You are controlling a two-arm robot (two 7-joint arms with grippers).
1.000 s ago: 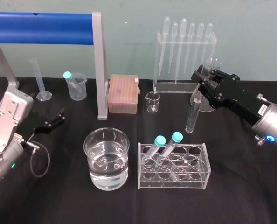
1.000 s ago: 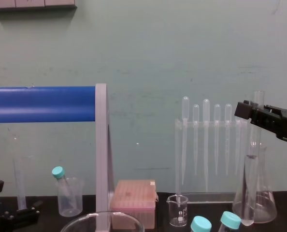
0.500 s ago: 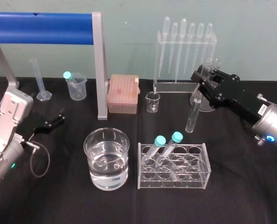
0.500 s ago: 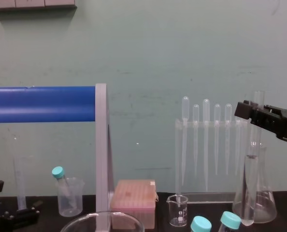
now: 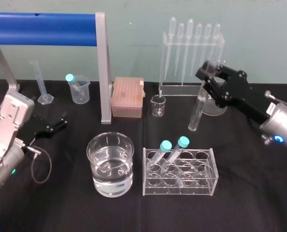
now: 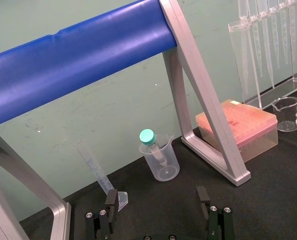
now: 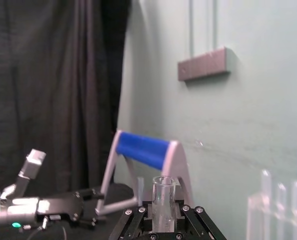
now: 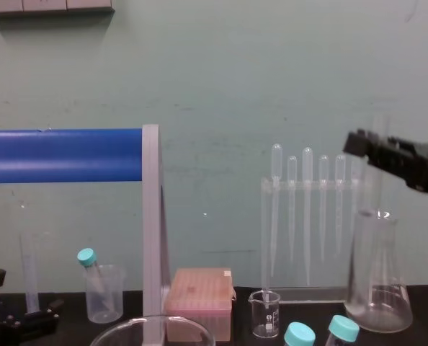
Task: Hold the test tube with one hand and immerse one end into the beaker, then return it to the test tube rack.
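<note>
My right gripper (image 5: 208,82) is shut on the upper part of the clear test tube (image 5: 195,114), which hangs nearly upright above the table, behind the rack and to the right of the small beaker. The right wrist view shows the tube's open rim (image 7: 163,186) standing up between the fingers (image 7: 138,216). The large beaker (image 5: 110,164), part full of water, stands front and centre-left. To its right is the clear test tube rack (image 5: 201,182) with two teal-capped tubes. My left gripper (image 5: 55,126) rests open at the far left, fingers (image 6: 111,200) apart with nothing between them.
A pipette stand (image 5: 189,53), a conical flask (image 5: 213,106) and a small beaker (image 5: 158,105) line the back right. A pink tip box (image 5: 127,96), the blue-bar frame (image 5: 102,72), a plastic beaker (image 5: 79,89) and a graduated cylinder (image 5: 41,84) stand at the back left.
My right gripper has shifted a little left and up with the test tube, carrying it away from the flask. The left arm has not moved.
</note>
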